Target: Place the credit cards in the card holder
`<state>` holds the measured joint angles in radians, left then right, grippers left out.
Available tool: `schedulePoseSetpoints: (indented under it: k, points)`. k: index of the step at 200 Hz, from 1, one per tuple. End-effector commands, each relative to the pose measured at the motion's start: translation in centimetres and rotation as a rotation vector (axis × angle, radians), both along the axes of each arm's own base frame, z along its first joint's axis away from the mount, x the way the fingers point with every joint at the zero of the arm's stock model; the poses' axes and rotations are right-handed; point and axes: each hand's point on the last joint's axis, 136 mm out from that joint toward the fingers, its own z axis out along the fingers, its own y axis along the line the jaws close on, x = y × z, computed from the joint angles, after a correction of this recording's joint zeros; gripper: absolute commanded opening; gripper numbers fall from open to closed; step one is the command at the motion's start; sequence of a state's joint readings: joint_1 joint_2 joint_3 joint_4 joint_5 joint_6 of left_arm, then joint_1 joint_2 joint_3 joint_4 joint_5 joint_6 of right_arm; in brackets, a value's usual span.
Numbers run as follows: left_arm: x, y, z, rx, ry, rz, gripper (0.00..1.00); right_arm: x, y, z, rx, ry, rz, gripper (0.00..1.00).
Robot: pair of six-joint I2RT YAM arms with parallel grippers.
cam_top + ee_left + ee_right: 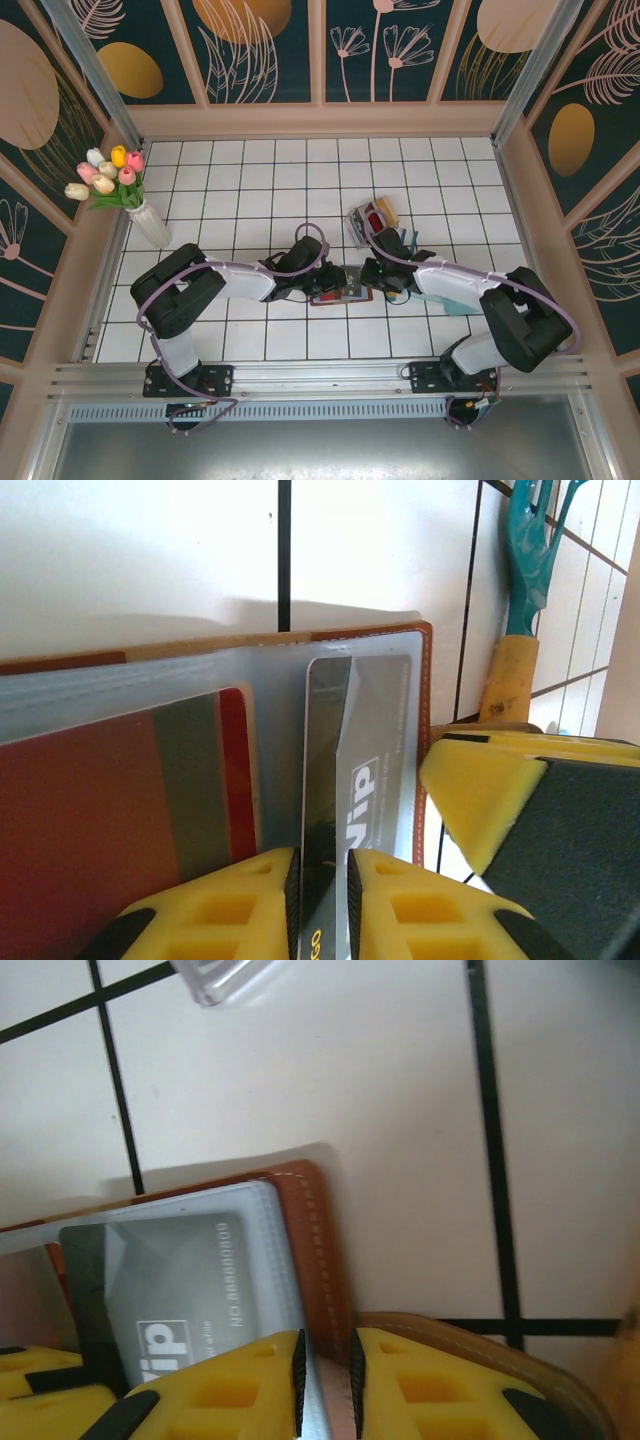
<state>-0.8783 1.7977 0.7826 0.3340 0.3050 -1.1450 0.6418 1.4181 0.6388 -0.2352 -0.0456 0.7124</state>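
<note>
The brown leather card holder (330, 297) lies open on the white tiles between my two grippers. A grey card (375, 740) marked VIP sits in its clear inner pocket, and a red card (100, 810) fills the pocket to the left. My left gripper (322, 865) stands slightly open, with the grey card's near end in the narrow gap between its pads. My right gripper (325, 1345) is slightly open at the card holder's stitched edge (315, 1230), beside the grey card (170, 1270). One yellow right fingertip (480, 790) shows close to the holder's rim (425, 730).
A clear plastic box (372, 220) with more cards stands just beyond the grippers; its corner (215, 975) shows in the right wrist view. A teal garden fork (525, 550) with a yellow handle lies to the right. A vase of tulips (150, 222) stands far left.
</note>
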Motion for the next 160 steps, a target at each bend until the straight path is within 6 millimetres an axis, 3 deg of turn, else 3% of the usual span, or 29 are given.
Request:
schedulePoseSetpoints:
  k: [1, 38, 60, 134, 160]
  points:
    - [-0.6, 1.3, -1.2, 0.093, 0.004, -0.017, 0.15, -0.8, -1.6, -0.6, -0.052, 0.035, -0.007, 0.23]
    - [-0.6, 0.6, -1.1, 0.081, 0.003, -0.045, 0.05, -1.6, -0.9, -2.2, -0.030, 0.082, 0.038, 0.19]
    - [-0.6, 0.2, -1.4, 0.066, 0.018, -0.044, 0.05, -2.0, -0.2, -2.7, 0.006, 0.107, 0.056, 0.13]
    - [-1.3, -1.8, -1.4, 0.034, 0.030, -0.087, 0.13, -2.4, 0.7, -2.3, 0.065, 0.109, 0.061, 0.08]
    - [-1.3, -1.2, -1.5, 0.066, 0.023, -0.081, 0.16, -2.2, 0.3, -2.2, 0.045, 0.099, 0.048, 0.09]
